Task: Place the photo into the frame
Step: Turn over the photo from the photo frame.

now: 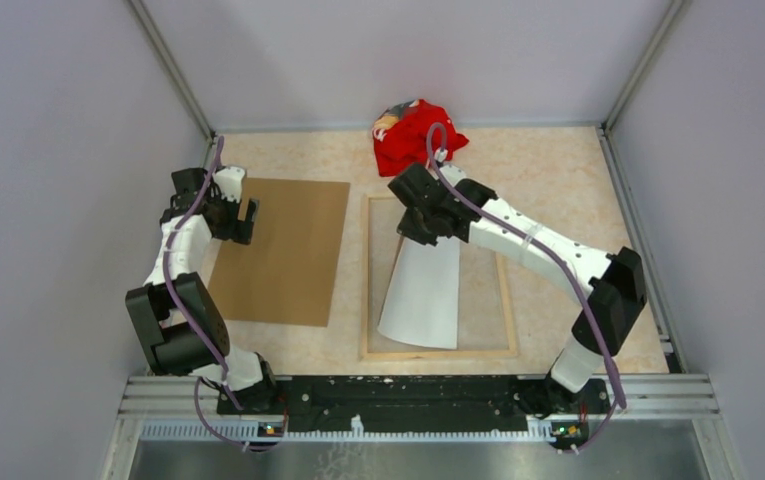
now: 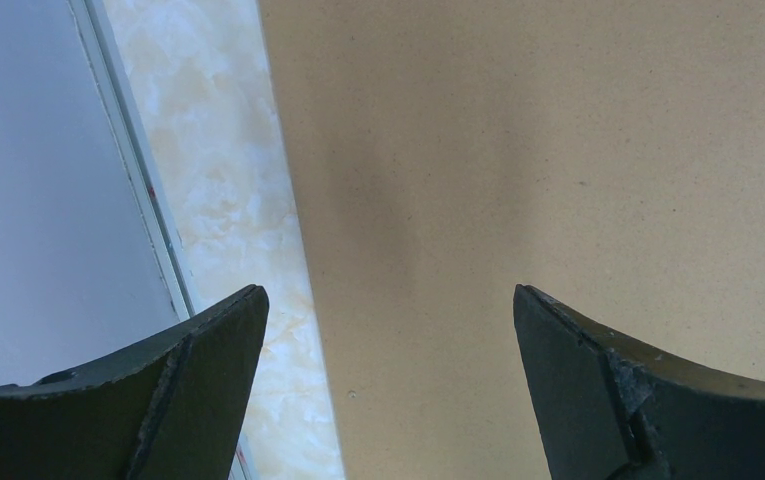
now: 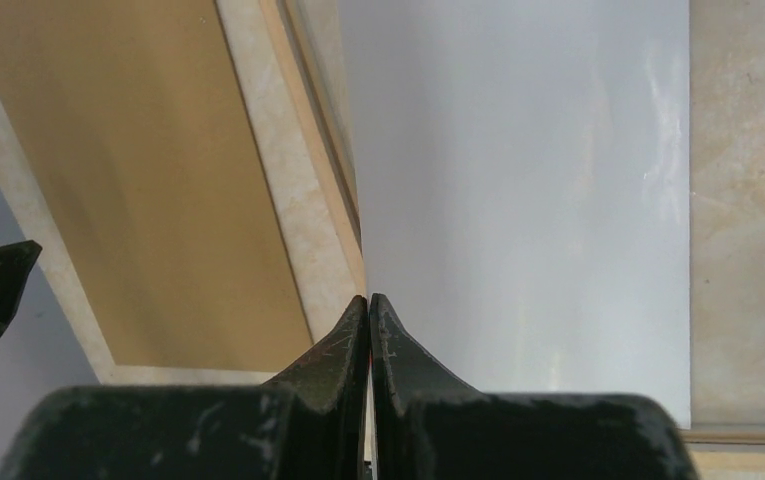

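Note:
The frame [image 1: 438, 352] lies flat at mid-table with its pale wood back edges up. Over it slants the photo [image 1: 423, 295], white back up. Its far end is raised and its near edge rests low inside the frame. My right gripper [image 1: 413, 228] is shut on that raised far edge. In the right wrist view a thin white sliver sits between the closed fingers of the right gripper [image 3: 369, 298], and the photo [image 3: 518, 200] spreads out beyond them beside the frame's left rail [image 3: 323, 150]. My left gripper [image 1: 248, 220] hangs open and holds nothing.
A plain brown backing board [image 1: 283, 250] lies left of the frame. The left gripper [image 2: 388, 300] hovers over the backing board's [image 2: 558, 150] left edge, close to the left wall. A red cloth bundle [image 1: 413, 135] sits against the back wall.

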You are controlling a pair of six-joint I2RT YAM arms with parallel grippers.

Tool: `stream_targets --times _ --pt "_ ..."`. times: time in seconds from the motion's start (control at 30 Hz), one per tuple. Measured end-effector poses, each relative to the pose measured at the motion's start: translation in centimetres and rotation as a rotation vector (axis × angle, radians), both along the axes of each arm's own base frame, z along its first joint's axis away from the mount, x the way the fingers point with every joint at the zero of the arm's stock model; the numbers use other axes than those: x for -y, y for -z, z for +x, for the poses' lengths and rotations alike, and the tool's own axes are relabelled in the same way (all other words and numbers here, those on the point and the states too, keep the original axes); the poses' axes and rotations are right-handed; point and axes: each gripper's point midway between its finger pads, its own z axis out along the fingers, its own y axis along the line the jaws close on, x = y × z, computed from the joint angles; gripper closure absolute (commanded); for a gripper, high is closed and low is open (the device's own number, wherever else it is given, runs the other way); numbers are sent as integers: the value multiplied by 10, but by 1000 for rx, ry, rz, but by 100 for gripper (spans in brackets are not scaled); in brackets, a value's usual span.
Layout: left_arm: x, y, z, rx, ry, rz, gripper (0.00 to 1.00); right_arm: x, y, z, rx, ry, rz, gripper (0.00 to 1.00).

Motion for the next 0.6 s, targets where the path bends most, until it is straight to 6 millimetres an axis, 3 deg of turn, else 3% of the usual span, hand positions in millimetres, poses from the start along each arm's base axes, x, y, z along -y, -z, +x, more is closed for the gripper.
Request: stream_targets --times 0.2,0.47,0.6 --pt "0 0 -1 -2 0 -1 1 -1 13 1 -23 -82 -46 100" --pt "0 0 -1 -3 0 -1 1 -21 57 -4 -112 -233 -144 100" --pt "0 0 -1 -4 0 -1 1 -19 64 -10 -129 -262 -184 100"
